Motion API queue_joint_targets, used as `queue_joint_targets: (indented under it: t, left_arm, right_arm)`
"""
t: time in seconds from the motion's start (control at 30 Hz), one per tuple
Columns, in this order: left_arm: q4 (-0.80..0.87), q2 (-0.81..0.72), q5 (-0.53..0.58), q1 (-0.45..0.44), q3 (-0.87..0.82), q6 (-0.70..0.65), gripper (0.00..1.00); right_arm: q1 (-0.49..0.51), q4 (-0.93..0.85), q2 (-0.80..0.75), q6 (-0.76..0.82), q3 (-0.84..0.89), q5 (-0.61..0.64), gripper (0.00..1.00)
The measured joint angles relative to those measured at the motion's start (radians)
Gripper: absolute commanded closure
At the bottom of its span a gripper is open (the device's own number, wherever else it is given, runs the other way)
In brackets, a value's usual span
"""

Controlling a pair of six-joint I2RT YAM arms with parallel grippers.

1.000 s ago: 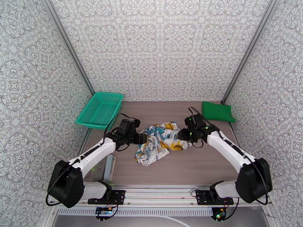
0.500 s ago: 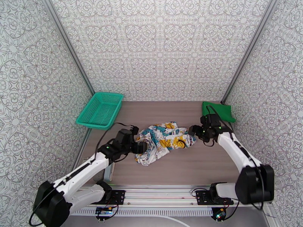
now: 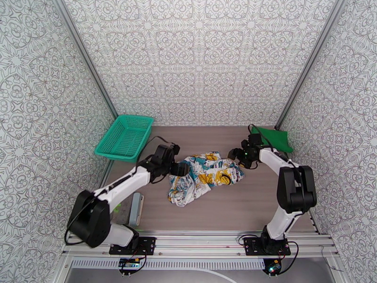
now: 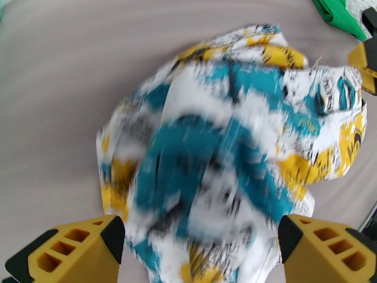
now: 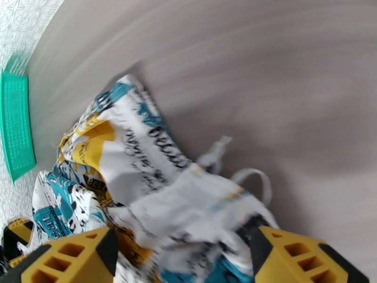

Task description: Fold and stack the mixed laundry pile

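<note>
Printed garment (image 3: 202, 178) sprawls between my released hands: left hand (image 3: 181, 169) at its left edge, right hand (image 3: 234, 154) at its upper-right end.

crumpled teal-yellow printed garment (image 3: 202, 178) at centre, green shirt (image 3: 278, 137) far right

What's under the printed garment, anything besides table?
Brown tabletop shows all around the printed white garment. Its bunched folds hide whatever lies beneath; the green shirt sits apart, far right.

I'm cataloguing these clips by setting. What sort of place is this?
Likely a lab test booth, not a home: patterned panel walls in aluminium framing, two robot arms bolted to a rail.
</note>
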State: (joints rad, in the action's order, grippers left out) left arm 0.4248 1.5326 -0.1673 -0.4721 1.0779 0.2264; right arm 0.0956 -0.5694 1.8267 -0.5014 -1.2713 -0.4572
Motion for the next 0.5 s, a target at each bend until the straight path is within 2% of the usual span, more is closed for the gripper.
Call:
queue_joint_targets:
  t: [0.1,0.13,0.23,0.3,0.4,0.5]
  left_arm:
    - [0.018,0.062,-0.024,0.000,0.056,-0.053,0.22]
    - [0.024,0.091,-0.032,0.000,0.076,-0.070,0.29]
    - [0.046,0.167,-0.064,0.000,0.124,-0.117,0.56]
    - [0.058,0.207,-0.088,0.000,0.146,-0.148,0.75]
    - [0.063,0.229,-0.111,-0.002,0.159,-0.174,0.97]
    - [0.064,0.229,-0.121,-0.002,0.178,-0.201,1.00]
  right_arm:
    - [0.015,0.002,0.007,0.007,-0.001,-0.020,0.56]
    - [0.017,0.003,0.007,0.011,-0.001,-0.025,0.62]
    - [0.017,0.002,0.007,0.009,-0.002,-0.030,0.81]
    - [0.016,-0.006,0.006,0.014,-0.005,-0.030,0.89]
    - [0.016,-0.027,0.005,0.023,-0.029,-0.026,0.96]
    - [0.016,-0.047,-0.010,0.024,-0.070,-0.023,1.00]
